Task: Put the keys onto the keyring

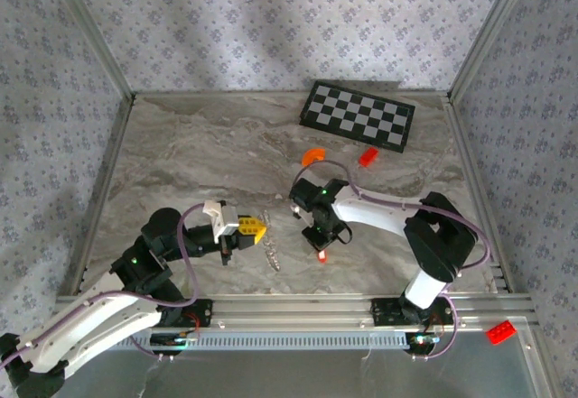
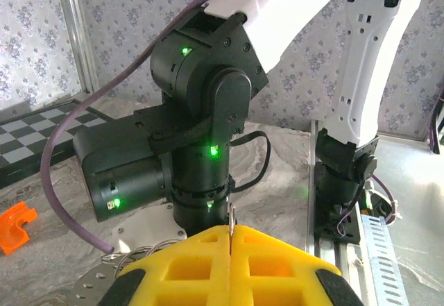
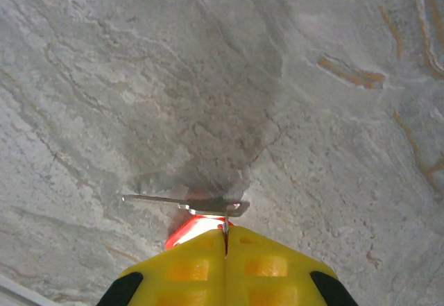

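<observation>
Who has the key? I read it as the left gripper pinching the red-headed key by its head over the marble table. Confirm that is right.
Wrong arm. The right gripper, not the left, is pinching the red-headed key by its head over the marble table; the right wrist view shows it.

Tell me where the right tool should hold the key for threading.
Take the key by its red head, from above, as the shut right tool appears to have it now. The head is the thicker end, and pinching there leaves the thin silvery blade sticking out sideways, free for threading.
</observation>
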Available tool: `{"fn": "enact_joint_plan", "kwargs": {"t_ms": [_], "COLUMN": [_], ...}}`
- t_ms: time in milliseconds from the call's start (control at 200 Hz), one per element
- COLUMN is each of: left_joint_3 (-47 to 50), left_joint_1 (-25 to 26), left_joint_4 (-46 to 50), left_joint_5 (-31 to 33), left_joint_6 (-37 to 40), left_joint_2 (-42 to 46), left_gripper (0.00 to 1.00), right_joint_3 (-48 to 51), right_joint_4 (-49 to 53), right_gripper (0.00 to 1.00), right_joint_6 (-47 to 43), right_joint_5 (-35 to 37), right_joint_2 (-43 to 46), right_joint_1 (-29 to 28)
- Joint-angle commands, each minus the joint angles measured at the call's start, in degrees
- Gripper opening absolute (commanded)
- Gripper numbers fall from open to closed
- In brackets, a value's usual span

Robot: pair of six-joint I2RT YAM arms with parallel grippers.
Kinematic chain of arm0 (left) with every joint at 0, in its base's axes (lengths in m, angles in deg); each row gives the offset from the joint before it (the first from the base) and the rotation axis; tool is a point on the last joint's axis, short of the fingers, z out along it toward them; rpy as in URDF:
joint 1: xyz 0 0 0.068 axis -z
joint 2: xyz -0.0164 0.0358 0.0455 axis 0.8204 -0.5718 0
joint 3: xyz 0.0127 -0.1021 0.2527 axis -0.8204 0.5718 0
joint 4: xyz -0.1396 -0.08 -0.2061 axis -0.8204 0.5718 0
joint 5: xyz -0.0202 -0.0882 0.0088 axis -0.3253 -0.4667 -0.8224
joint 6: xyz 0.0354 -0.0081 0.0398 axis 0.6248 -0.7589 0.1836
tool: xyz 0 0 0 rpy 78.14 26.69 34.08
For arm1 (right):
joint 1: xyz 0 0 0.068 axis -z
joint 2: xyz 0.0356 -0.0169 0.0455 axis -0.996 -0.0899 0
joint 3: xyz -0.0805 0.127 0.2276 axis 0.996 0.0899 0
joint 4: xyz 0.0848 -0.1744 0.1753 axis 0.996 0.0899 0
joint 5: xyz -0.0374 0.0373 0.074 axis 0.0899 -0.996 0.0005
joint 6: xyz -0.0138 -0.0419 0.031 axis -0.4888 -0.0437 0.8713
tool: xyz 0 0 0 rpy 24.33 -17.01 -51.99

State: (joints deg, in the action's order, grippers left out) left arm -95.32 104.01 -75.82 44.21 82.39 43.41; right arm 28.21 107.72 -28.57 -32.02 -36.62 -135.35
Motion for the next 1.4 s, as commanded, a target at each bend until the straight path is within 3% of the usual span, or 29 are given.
{"fn": "enact_joint_plan", "kwargs": {"t_ms": [0, 725, 950, 1394], "left_joint_3": [-0.45, -0.21, -0.51, -0.65], "left_joint_1": [0.38, 0.35, 0.34, 0.36], "left_joint_4": [-2.60, -2.51, -2.13, -1.99], "left_joint_5": [0.51, 0.96, 0.94, 1.03], "left_joint_6": [0.35, 0.26, 0.44, 0.42], "left_joint_2": [0.14, -0.15, -0.85, -0.74], "left_gripper": [0.00, 0.00, 0.00, 0.00], "right_joint_3": [-1.84, -2.56, -2.23, -0.53], "right_joint_4": [0.86, -2.08, -2.95, -5.34], "right_gripper": [0.00, 0.00, 0.08, 0.14], "right_joint_6": [-0.76, -0.67, -0.50, -0.15], "right_joint_5": [2.17, -0.89, -2.68, -4.75], "right_joint_2": [-1.28, -5.27, -5.15, -4.31], "right_joint_1": [-0.56, -1.09, -0.96, -0.52]}}
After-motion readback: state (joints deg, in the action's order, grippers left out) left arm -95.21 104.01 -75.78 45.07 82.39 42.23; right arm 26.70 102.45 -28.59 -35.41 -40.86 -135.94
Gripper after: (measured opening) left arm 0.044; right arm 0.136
